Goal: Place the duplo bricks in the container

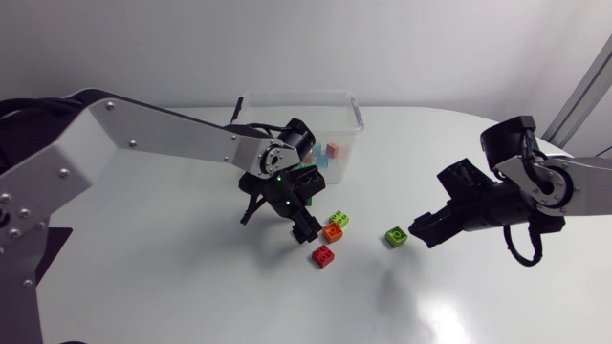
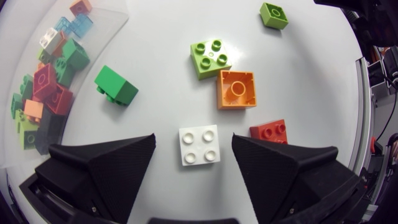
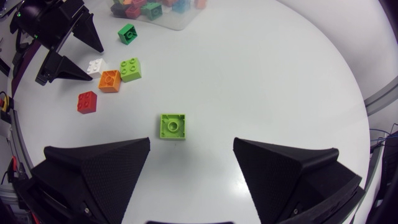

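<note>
A white brick (image 2: 199,145) lies on the table between the fingers of my left gripper (image 2: 193,142), which is open with a gap on each side. Just ahead of it lie an orange brick (image 2: 236,89), a lime brick (image 2: 211,57) and a red brick (image 2: 269,130); a dark green brick (image 2: 115,84) lies nearer the clear container (image 2: 93,28). My right gripper (image 3: 191,146) is open, low over the table, with another lime brick (image 3: 173,126) lying stud-side down just ahead of its fingers. In the head view my left gripper (image 1: 304,222) hides the white brick.
The container (image 1: 356,115) stands at the back of the table and holds several bricks in mixed colours. The red (image 1: 323,256), orange (image 1: 333,230) and lime (image 1: 338,218) bricks lie between the two grippers. Bare table stretches in front.
</note>
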Controlling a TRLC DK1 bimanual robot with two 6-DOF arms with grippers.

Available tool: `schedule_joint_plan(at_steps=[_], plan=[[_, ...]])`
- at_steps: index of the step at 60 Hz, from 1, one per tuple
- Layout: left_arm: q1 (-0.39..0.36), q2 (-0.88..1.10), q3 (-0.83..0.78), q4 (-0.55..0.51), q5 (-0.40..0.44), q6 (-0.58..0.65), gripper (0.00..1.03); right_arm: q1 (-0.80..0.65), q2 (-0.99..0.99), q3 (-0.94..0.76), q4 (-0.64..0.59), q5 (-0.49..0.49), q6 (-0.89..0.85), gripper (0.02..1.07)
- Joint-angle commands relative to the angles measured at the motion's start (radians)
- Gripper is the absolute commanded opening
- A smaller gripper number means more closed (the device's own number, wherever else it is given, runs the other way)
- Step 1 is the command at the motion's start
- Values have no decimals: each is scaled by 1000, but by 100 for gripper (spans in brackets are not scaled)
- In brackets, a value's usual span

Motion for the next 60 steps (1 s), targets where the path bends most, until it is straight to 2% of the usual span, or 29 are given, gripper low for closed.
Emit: schedule_joint_plan(at_steps=[1, 5, 6, 12, 20, 28, 36, 42, 46, 51, 60], plan=[[10, 52, 48, -33, 13, 27, 70, 24, 32, 33, -14, 18, 19, 99], [17, 68, 65, -53, 14, 28, 61, 33, 43, 42, -14, 26, 24, 99], [22, 74, 73, -63, 16, 28, 56, 36, 49, 47, -15, 29, 27, 99], [33, 100, 87, -66, 18, 28, 39, 56, 78, 67, -17, 46, 44, 99], [31, 108, 82, -87, 18, 36, 32, 79, 138, 95, -24, 58, 69, 96], [26, 49, 65, -112, 22, 45, 30, 108, 215, 108, -23, 98, 78, 94], [26, -49, 38, -124, 37, 54, 30, 110, 269, 127, -9, 101, 78, 87], [25, -139, 15, -127, 39, 54, 30, 116, 312, 145, 3, 113, 76, 86], [28, -193, 7, -130, 41, 53, 30, 122, 336, 156, 11, 120, 76, 79], [40, -262, 13, -138, 53, 53, 30, 134, 359, 167, 14, 121, 76, 76], [76, -330, 39, -139, 77, 50, 30, 156, 387, 173, 20, 129, 78, 62]])
